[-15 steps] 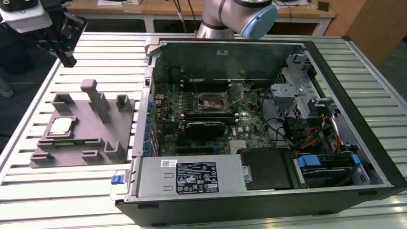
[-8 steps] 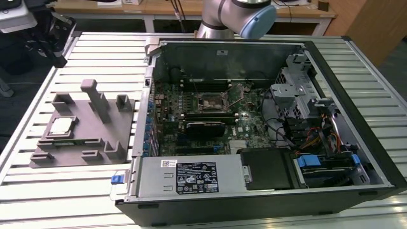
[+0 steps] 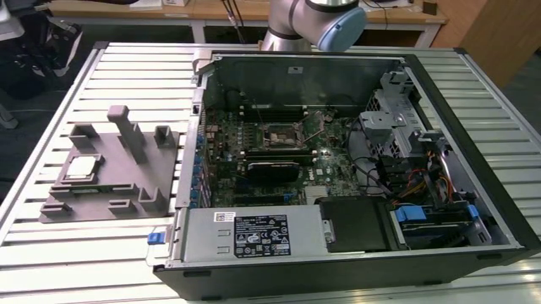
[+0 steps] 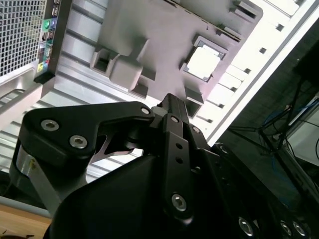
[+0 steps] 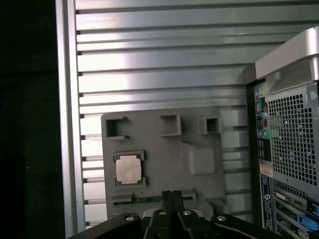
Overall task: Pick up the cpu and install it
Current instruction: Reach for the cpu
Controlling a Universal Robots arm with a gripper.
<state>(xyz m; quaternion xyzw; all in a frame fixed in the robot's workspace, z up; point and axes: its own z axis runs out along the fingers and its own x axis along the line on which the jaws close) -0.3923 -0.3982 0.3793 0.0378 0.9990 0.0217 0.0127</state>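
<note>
Hovering gripper (image 5: 172, 195), jaws pinched, empty, over grey tray (image 5: 164, 149); cpu (image 3: 82, 166) at 9 o'clock of socket (image 3: 283, 134), exterior view. Risk: descent w/o opening rams chip.

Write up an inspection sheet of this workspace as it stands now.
Surface: slatted metal table carrying the grey tray and the open computer case.
Job's things: the cpu lies flat in a recess of the tray, untouched; the socket sits on the board inside the case.
Clutter: nothing seen.
Gripper: the gripper is shut, holds nothing, and is over the tray's edge, apart from the cpu.
Cables: coloured wires bundled inside the case, at the exterior view's right.
Surroundings: wooden bench behind the table.
</note>
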